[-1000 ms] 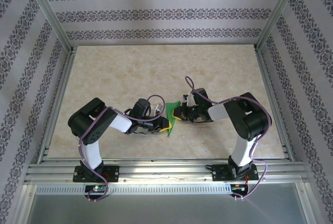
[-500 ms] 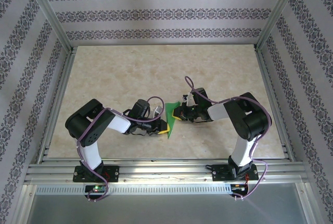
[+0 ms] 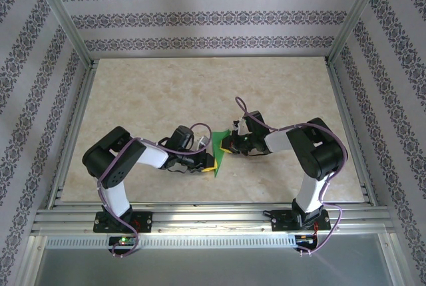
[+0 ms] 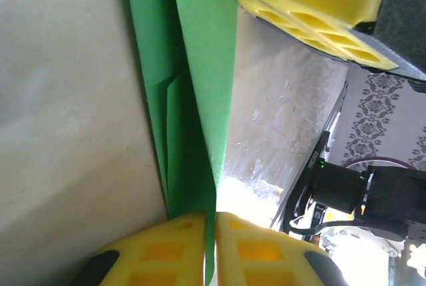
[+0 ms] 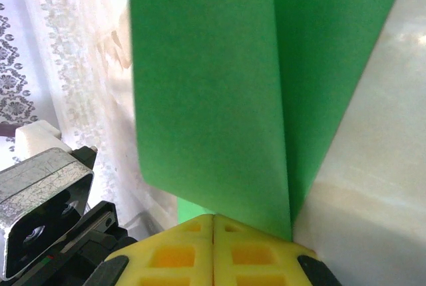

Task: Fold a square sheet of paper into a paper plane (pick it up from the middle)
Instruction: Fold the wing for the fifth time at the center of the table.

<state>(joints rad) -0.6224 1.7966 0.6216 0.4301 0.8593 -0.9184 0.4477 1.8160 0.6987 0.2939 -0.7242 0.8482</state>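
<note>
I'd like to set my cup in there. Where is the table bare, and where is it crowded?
Bare: far half of the table, from the striped back wall down to the folded green paper. Crowded: the near middle, where left gripper and right gripper are both at it.

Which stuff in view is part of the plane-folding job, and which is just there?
In the job: green paper, partly folded; left gripper, part open around it; right gripper, shut on it.
Just there: table; metal frame; patterned walls.
</note>
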